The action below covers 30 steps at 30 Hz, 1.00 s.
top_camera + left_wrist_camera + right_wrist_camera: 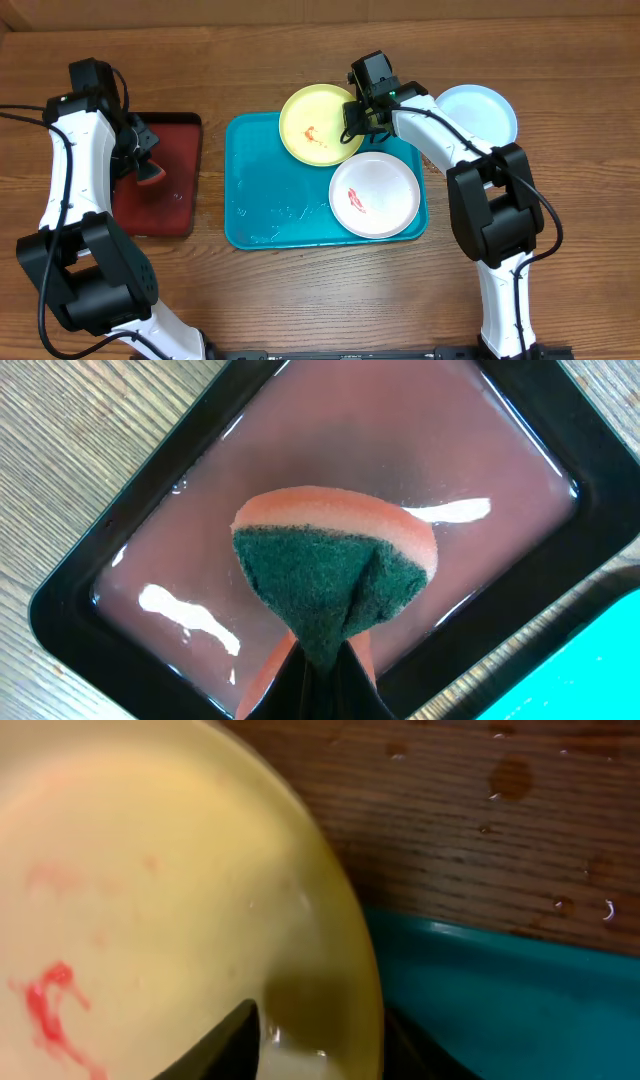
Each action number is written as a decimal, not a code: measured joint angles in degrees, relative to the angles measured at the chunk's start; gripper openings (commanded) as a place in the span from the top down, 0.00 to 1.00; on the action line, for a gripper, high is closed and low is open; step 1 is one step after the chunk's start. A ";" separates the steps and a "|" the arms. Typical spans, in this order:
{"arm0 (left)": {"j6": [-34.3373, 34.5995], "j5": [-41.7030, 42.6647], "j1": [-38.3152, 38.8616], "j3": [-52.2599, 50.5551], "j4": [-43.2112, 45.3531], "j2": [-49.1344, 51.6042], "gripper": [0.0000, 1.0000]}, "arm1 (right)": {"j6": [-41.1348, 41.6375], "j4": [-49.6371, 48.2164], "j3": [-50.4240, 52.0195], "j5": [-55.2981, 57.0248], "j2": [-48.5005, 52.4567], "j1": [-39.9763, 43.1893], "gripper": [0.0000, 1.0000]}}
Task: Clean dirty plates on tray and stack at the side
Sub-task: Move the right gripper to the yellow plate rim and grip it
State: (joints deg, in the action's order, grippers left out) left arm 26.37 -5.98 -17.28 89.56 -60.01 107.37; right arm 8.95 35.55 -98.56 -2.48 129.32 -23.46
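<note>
The yellow-green plate (310, 125) with a red smear lies at the far edge of the turquoise tray (260, 190), overlapping its rim. My right gripper (358, 118) is closing on the plate's right rim, one finger on each side; it shows close up in the right wrist view (320, 1045) on the plate (150, 870). The white plate (375, 195) with a red smear lies on the tray's right half. The light blue plate (480, 112) sits on the table right of the tray. My left gripper (145, 152) is shut on a green and orange sponge (330, 560).
The sponge hangs over a dark red tray (165, 215) with a black rim and a wet bottom (480, 460), left of the turquoise tray. Water drops lie on the turquoise tray's left half and on the wooden table (450, 810).
</note>
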 measured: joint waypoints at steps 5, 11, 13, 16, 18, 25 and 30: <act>0.00 0.20 0.00 0.00 0.00 0.00 0.96 | 0.26 1.95 0.00 -2.58 0.00 -0.13 0.81; 0.00 0.22 0.00 0.00 0.00 0.00 0.96 | 0.42 10.03 -0.92 -7.30 0.00 -3.08 0.83; 0.00 0.22 0.00 0.00 0.00 0.00 0.96 | 0.44 11.74 -1.68 -8.04 0.00 -4.72 0.77; 0.00 0.22 0.00 0.00 0.00 0.00 0.96 | 0.83 13.03 -2.60 -8.52 -0.02 -6.91 0.45; 0.00 0.22 0.00 0.00 0.00 0.00 0.96 | 0.63 12.85 -3.02 -7.58 -0.11 -7.87 0.32; 0.00 0.22 0.00 0.00 0.00 0.00 0.96 | -2.21 6.95 -3.67 -1.77 -0.39 -7.28 0.16; 0.00 0.22 0.00 0.00 0.00 0.00 0.96 | -5.81 0.94 -3.67 -0.98 -0.39 -6.73 0.16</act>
State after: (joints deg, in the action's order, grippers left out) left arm 26.37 -5.76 -17.28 89.56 -60.01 107.37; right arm 3.14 36.49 -102.24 -3.46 128.92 -30.20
